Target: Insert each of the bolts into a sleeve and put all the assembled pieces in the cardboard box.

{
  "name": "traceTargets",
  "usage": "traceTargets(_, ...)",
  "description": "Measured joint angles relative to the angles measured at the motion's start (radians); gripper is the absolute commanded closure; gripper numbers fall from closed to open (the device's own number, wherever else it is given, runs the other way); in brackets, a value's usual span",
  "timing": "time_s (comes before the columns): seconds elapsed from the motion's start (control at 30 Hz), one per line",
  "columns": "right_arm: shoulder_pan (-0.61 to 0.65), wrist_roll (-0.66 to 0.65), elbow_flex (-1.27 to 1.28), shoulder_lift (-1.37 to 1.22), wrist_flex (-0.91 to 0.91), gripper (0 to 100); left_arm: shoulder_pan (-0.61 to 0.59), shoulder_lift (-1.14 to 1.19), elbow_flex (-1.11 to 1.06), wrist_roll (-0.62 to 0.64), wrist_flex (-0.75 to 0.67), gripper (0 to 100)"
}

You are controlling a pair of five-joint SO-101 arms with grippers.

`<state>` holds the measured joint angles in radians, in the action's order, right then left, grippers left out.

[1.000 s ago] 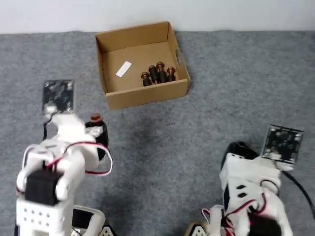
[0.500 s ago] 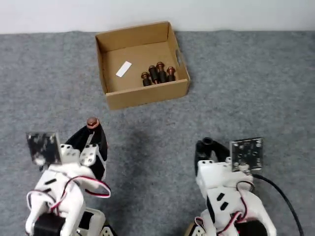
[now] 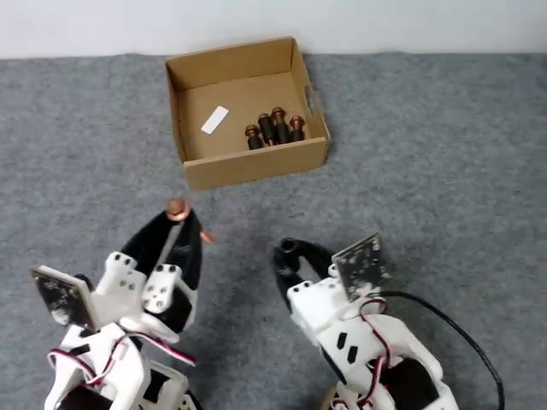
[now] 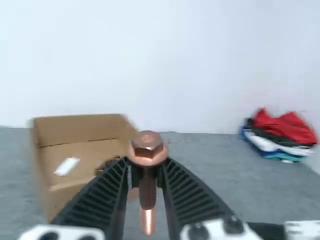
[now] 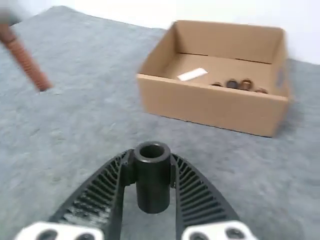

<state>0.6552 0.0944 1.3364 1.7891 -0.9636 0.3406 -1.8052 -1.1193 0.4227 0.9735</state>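
Observation:
My left gripper [image 3: 181, 224] [image 4: 145, 172] is shut on a copper bolt [image 3: 179, 210] [image 4: 146, 172] held above the carpet, hex head toward the box, threaded tip [image 3: 205, 237] toward the other arm. To its right, my right gripper [image 3: 291, 254] [image 5: 151, 172] is shut on a black sleeve [image 3: 289, 248] [image 5: 152, 180], its bore facing up in the right wrist view. The bolt [image 5: 22, 56] shows blurred there, apart from the sleeve. The cardboard box [image 3: 186, 166] [image 4: 80, 125] [image 5: 210, 107] stands beyond both and holds several assembled pieces [image 3: 273, 126] [image 5: 237, 85].
A white label [image 3: 214, 120] [image 5: 192, 74] lies inside the box. Grey carpet [image 3: 427, 145] covers the table on all sides. A white wall runs behind the box, and a pile of coloured cloth [image 4: 280, 135] lies far off to the right.
Both arms swung toward the middle. The left gripper carried the bolt right and turned it; the right gripper brought the sleeve left and forward, closing the gap between them.

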Motion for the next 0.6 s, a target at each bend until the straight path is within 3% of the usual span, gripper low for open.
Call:
traceTargets(0.37, 0.055, -0.141, 0.044, -0.002, 0.066, 99.0, 0.160, 0.000, 0.000, 0.029, -0.011, 100)
traceTargets(0.6, 0.123, -0.216, 0.046, -0.002, 0.080, 99.0, 0.175, 0.000, -0.049, 0.120, -0.011, 100)
